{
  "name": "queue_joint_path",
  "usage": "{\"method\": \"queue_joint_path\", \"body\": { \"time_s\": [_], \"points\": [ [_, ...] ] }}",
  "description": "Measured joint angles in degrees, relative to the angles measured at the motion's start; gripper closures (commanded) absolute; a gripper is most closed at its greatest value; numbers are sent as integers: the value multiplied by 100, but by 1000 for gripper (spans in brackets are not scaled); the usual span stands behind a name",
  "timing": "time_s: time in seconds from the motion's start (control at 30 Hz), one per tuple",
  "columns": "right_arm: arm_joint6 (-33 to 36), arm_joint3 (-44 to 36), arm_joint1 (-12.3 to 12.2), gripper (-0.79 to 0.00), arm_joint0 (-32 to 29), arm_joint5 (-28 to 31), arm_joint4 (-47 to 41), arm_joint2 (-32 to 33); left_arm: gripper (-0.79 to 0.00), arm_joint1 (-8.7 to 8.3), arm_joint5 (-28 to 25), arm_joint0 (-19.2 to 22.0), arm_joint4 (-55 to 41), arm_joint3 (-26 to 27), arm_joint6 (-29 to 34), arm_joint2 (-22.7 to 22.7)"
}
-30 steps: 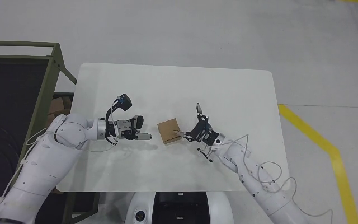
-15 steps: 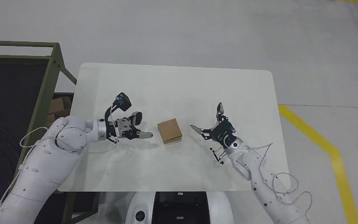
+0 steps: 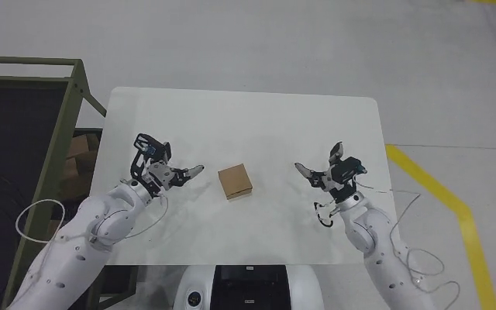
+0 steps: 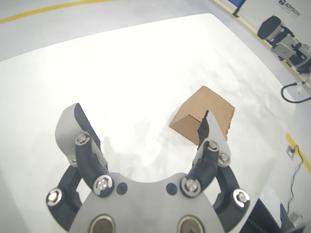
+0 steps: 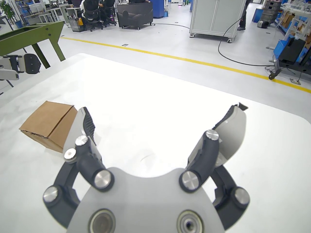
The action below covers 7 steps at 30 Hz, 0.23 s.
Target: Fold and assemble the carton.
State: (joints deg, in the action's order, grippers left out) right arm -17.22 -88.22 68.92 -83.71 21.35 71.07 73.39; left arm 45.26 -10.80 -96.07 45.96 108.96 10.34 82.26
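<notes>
Open tabletop (image 3: pixel 248 116) is seen all around the carton (image 3: pixel 234 181), which is flanked, well apart, by the spread left gripper (image 4: pixel 142 109) and right gripper (image 5: pixel 161 107)

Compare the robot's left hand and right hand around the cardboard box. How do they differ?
The left hand is on the box's left side, while the right hand is on its right side. The left hand is nearer the box than the right hand. Both hands are open and empty, point roughly toward the far side of the table, and are not touching the box.
</notes>
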Motion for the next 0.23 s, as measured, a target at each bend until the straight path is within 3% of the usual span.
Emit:
{"method": "queue_joint_path", "body": {
  "time_s": [0.1, 0.23],
  "points": [
    [265, -32, -32, -785, 75, 201, -155, 191, -785, 58, 379, -26, -18, -30, -307, -58],
    [298, -38, -36, -784, 87, 222, -171, 210, -784, 76, 479, -8, -14, -29, -300, -110]
  ]
}}
